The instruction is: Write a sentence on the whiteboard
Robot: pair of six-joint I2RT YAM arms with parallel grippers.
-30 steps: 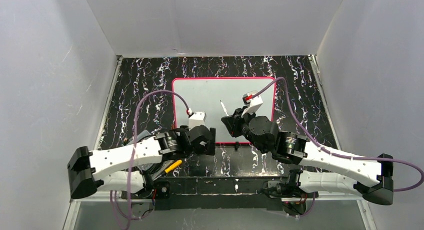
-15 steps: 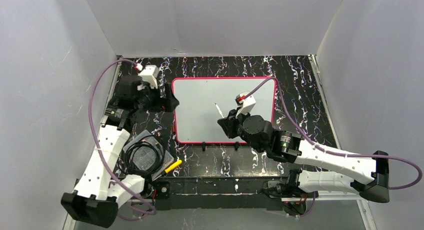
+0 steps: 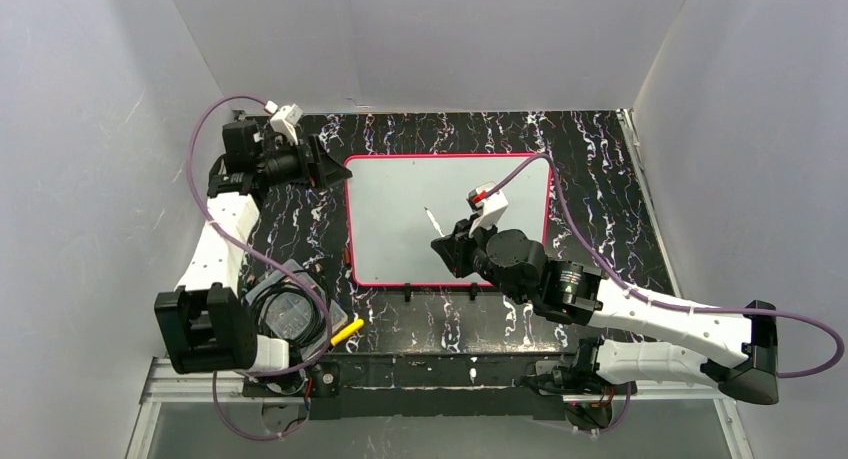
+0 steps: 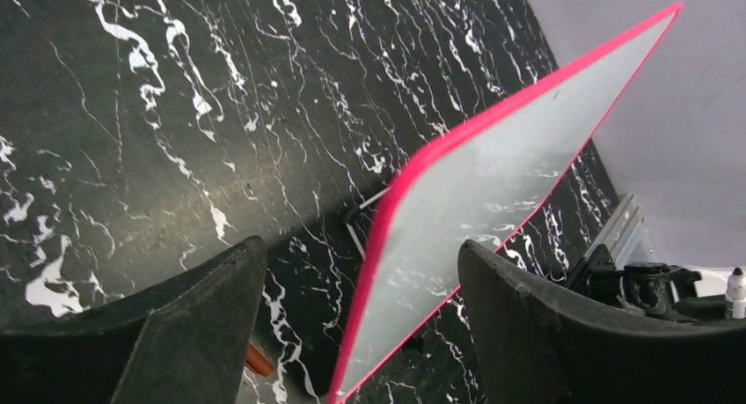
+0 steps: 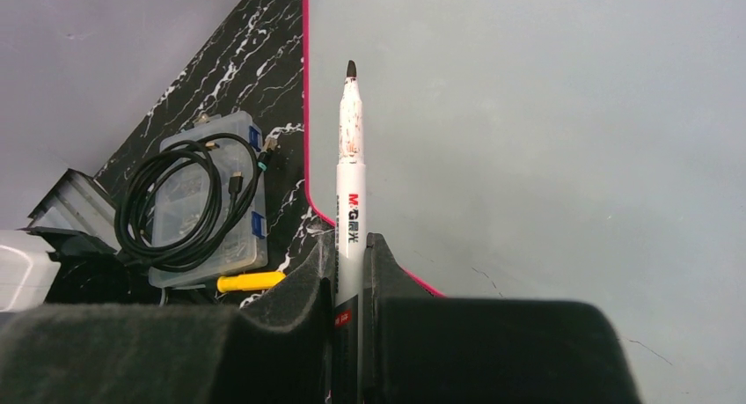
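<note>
Black, white-veined table (image 3: 600, 179) fills the floor of a booth with plain pale walls. The whiteboard (image 3: 390, 239) stands propped up near the middle of it, its pink-red frame mostly in view from above and its long sides running left to right.

The left gripper (image 3: 332, 171) sits just beside the board's far left corner, well above the table. In its wrist view the fingers (image 4: 202, 325) stand wide apart with nothing between them, and the board's rounded corner (image 4: 493, 210) shows in the gap beyond them.

The right gripper (image 3: 447, 247) is over the near half of the board, clamped on a white marker (image 5: 349, 157). Its cap is off and the dark tip points out across the white face (image 5: 545, 140); the tip is clear of the board.

Near the left arm's base lies a clear plastic box (image 3: 290, 314) with a coiled black cable (image 5: 176, 202) on top, and a yellow object (image 3: 347, 330) lies just beside it.
</note>
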